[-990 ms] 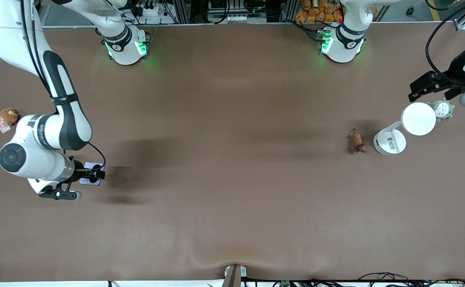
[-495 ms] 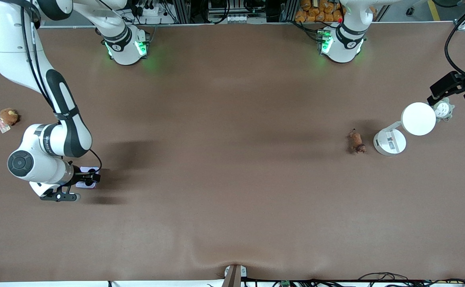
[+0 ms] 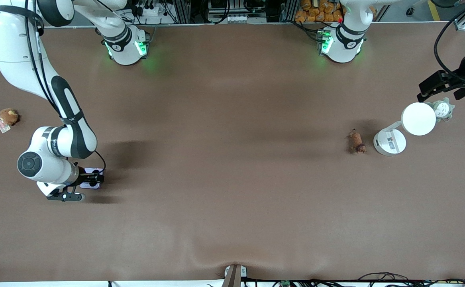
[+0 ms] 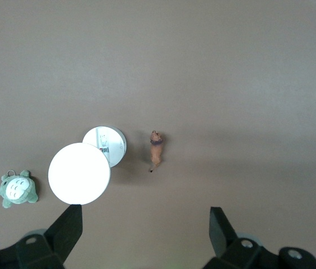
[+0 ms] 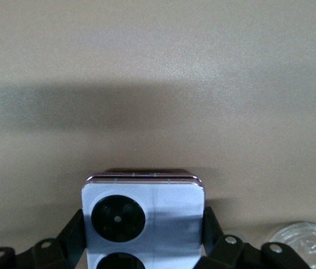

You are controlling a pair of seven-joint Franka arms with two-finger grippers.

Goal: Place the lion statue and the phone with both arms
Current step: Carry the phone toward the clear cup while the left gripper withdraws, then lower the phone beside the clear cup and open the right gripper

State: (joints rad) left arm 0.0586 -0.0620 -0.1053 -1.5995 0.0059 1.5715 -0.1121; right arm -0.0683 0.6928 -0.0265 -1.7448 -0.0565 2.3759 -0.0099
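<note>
Two tools showing for you. Right tool [image 3: 93, 178] clamping phone [image 3: 91, 177] by its sides, low over desk [image 3: 224, 167] toward right arm's end; in right wrist view fingers [image 5: 73, 235] pressing against lavender body [image 5: 144, 221]. Left tool [image 4: 144, 224] hanging spread wide, gripping nothing, above grey-white plush [image 3: 442, 109] and lamp stand [image 3: 403, 127]. Lion statue [image 3: 356, 142] lying on desk just beside lamp base. Tan plush [image 3: 7, 116] sitting near desk edge at right arm's end.
</note>
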